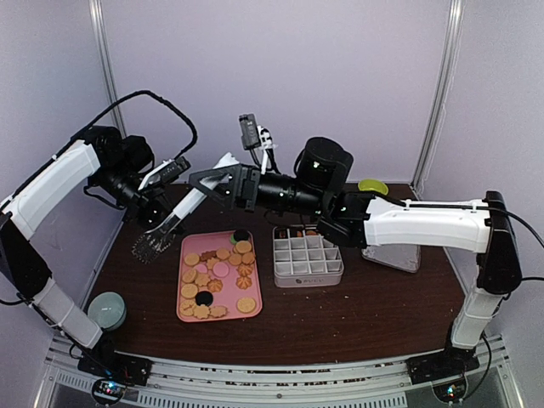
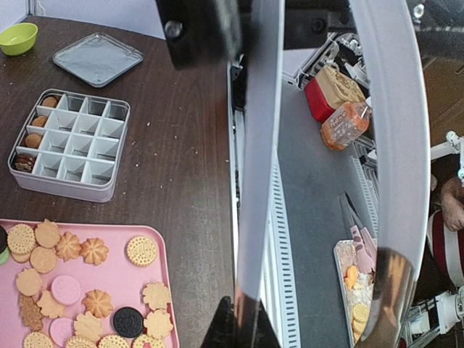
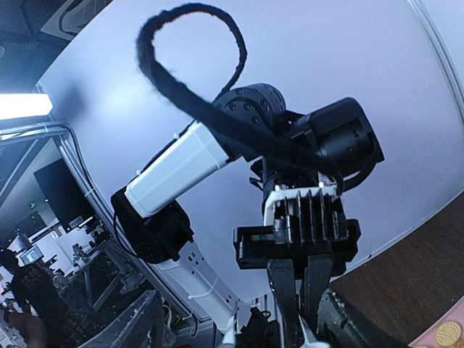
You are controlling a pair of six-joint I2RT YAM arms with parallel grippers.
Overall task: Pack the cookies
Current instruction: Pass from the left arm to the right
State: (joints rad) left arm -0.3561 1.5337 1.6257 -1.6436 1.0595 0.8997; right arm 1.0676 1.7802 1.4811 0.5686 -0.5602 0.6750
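Note:
The cookies lie on a pink tray, mostly golden rounds and flowers, a few pink and dark; they also show in the left wrist view. A grey gridded box stands right of the tray with a few cookies in its back row. My left gripper is shut on metal tongs held above the table left of the tray; the tong blades cross its wrist view. My right gripper reaches across to the tongs' handle end, jaws apart, facing the left gripper.
The box's clear lid lies at the right, with a green bowl behind it. A grey-green cup sits at the table's near left corner. The right arm spans above the box. Purple walls enclose the table.

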